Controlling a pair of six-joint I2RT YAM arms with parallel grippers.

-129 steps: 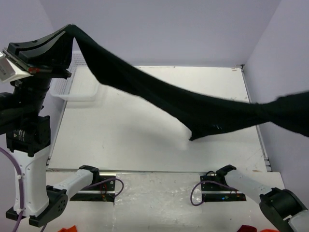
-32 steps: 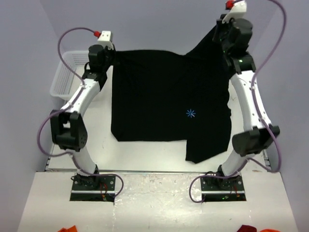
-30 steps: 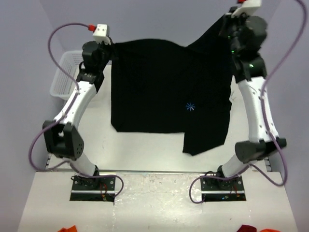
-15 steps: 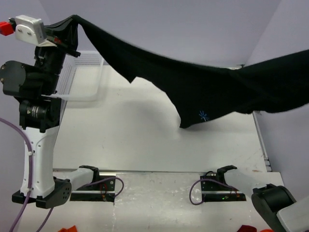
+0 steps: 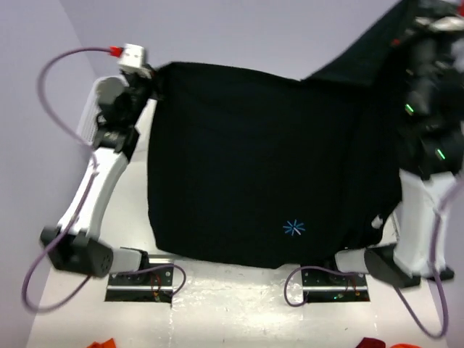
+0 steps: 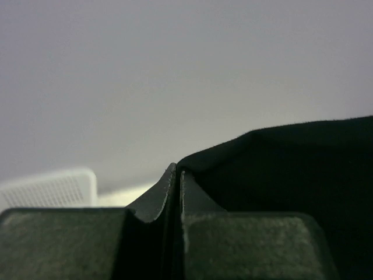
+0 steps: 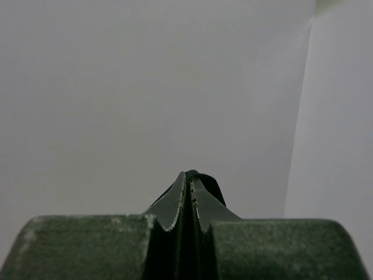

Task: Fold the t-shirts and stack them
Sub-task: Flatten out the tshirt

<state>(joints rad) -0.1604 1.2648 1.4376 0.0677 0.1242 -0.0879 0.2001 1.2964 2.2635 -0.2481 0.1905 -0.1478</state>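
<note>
T-shirt [image 5: 268,159] now hangs spread flat above the counter [image 5: 129,206] instead of swung into a twisted band, left tool [image 6: 176,175] and right tool [image 7: 189,181] both clamped on its top edge; looks ready to lay down for folding.

The hanging t-shirt [image 5: 254,159] hides most of the table [image 5: 129,206].

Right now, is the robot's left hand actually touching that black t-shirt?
Touching. The left wrist view shows the left hand shut, with the black t-shirt pinched at its tips and spreading out from there; the top view shows the cloth hanging from it.
</note>
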